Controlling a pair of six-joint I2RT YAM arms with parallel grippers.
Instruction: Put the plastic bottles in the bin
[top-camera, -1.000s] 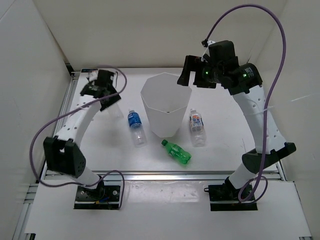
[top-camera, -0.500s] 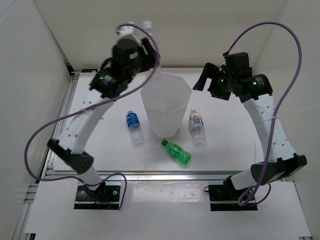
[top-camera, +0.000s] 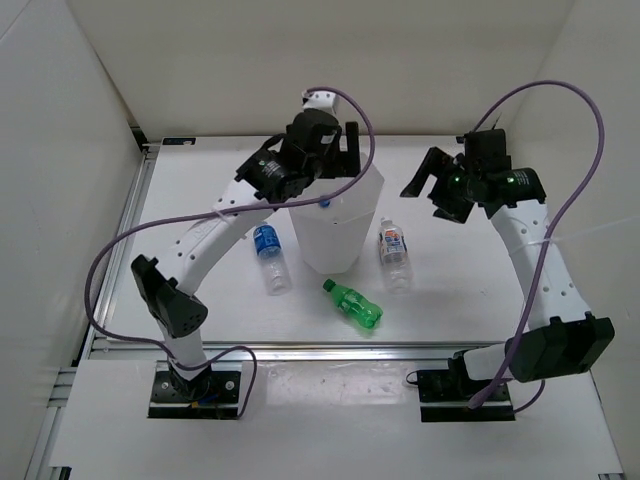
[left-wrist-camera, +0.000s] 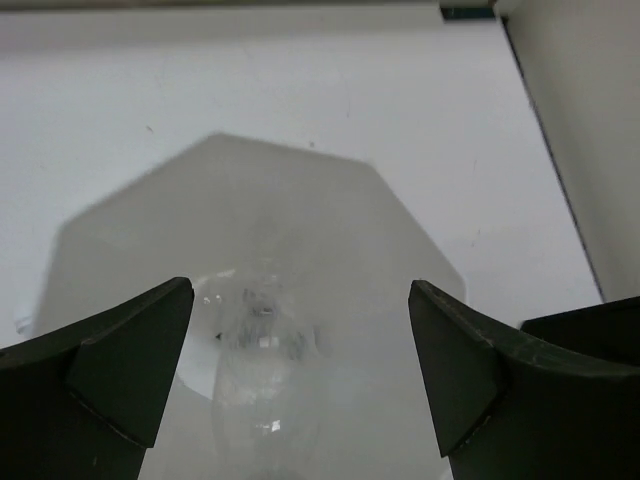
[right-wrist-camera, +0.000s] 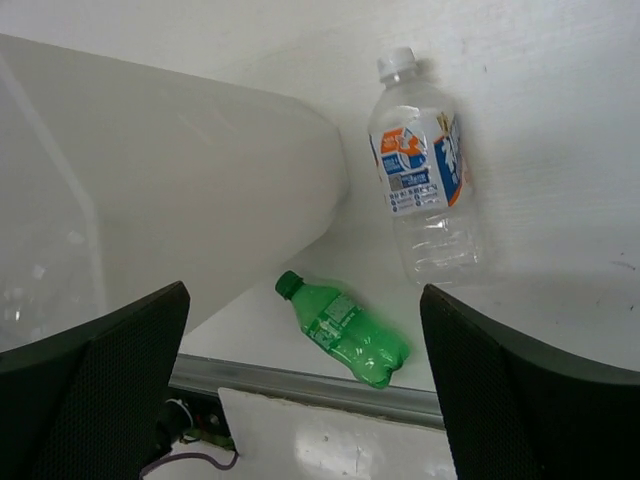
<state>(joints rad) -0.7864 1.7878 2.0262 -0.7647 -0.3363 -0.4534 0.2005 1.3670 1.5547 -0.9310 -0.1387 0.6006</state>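
Gripper L wide, empty, over bin | clear bottle inside blurry | gripper R wide, empty

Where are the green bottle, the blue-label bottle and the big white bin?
green bottle (top-camera: 352, 304), top view, its middle
blue-labelled bottle (top-camera: 266, 239), top view, its label
white bin (top-camera: 335, 235), top view, its side wall

You're looking at a white table closed in by plain white panels: a left wall, a back wall and a right wall. An aluminium rail runs along the table's near edge, with a white board in front of it. The light is soft and even, and shadows are faint.
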